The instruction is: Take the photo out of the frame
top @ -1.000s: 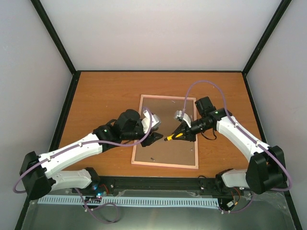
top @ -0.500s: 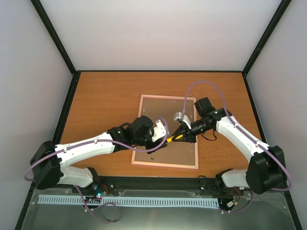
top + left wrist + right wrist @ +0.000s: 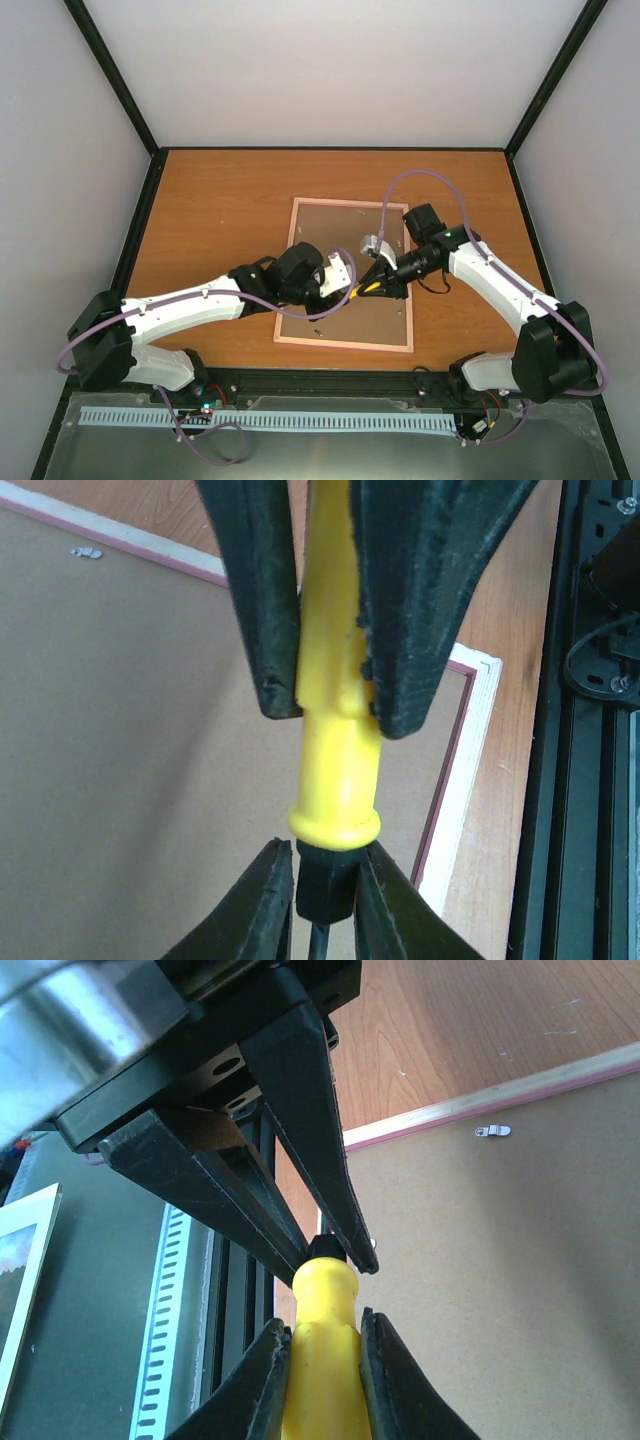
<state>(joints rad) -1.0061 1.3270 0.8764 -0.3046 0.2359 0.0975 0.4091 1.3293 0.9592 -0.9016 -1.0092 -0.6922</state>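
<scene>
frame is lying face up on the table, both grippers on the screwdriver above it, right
No: the frame lies back up, brown board showing in the top external view. The left gripper and right gripper both hold the screwdriver above it.

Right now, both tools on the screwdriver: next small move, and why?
Probably open the right tool: it clamps the screwdriver by its yellow handle while the left tool pinches the black collar over the frame, so the left looks ready to take it.
</scene>
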